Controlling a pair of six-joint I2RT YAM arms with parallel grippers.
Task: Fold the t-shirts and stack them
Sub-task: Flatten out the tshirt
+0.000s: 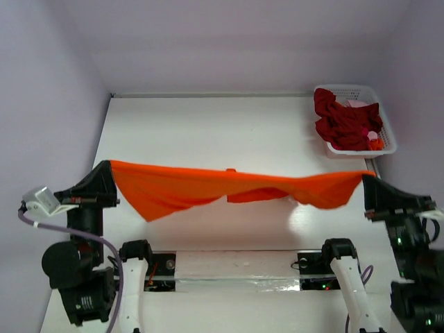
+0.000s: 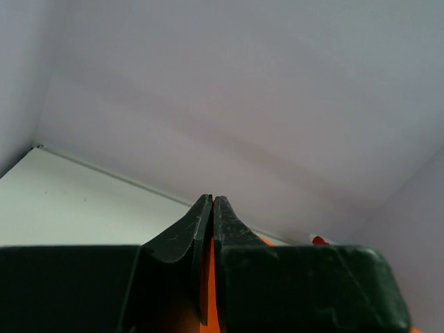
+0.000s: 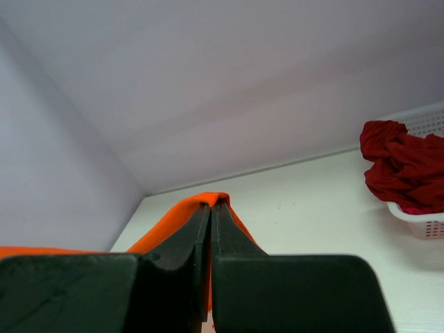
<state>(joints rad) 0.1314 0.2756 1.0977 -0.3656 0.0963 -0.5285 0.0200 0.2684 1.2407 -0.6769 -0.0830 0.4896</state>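
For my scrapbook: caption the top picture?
The left gripper and right gripper stretch an orange t-shirt above the table, red shirts in basket.

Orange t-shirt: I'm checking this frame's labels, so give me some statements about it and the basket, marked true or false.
1. The left gripper and the right gripper each clamp an end of the orange t-shirt. True.
2. The orange t-shirt lies folded on the table. False: it hangs spread out above it.
3. The basket holds dark red shirts. True.
4. The basket stands at the far left corner. False: far right.
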